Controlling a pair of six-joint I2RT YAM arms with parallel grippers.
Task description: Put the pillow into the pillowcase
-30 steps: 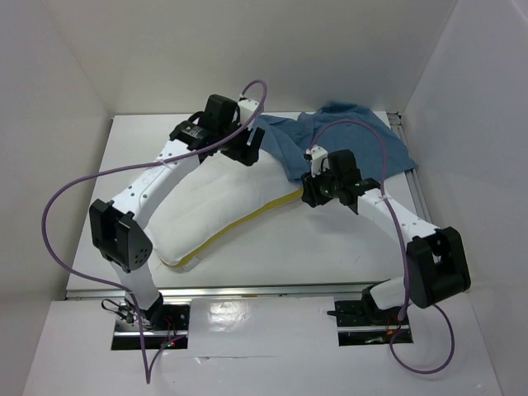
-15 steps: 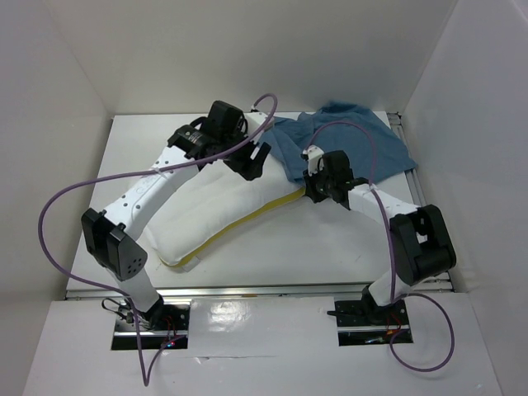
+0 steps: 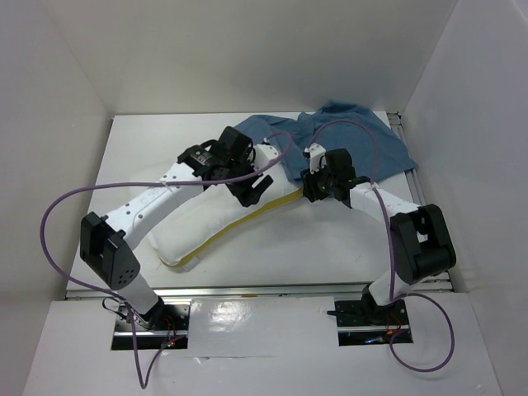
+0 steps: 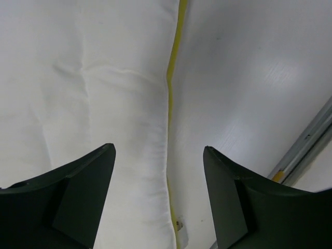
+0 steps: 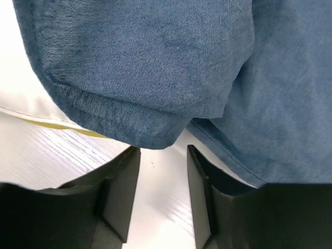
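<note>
The pillow point(image 3: 202, 223) lies slantwise on the tabletop point(image 3: 313, 256), running from near left to far right, with its yellow edge on the near-right side. The hem of the pillowcase point(image 3: 363, 144), which is crumpled at the far right, overlaps the pillow's far end. The left tool point(image 3: 256, 191) hangs over the yellow edge, jaws wide apart, holding nothing. The right tool point(image 5: 163, 150) sits at the pillowcase's near hem, jaws partly apart. The cloth lies just past its tips, ungripped.

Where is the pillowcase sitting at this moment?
In the top view the pillowcase lies bunched at the far right of the table, its near-left edge draped over the far end of the pillow, just ahead of the right gripper.
</note>
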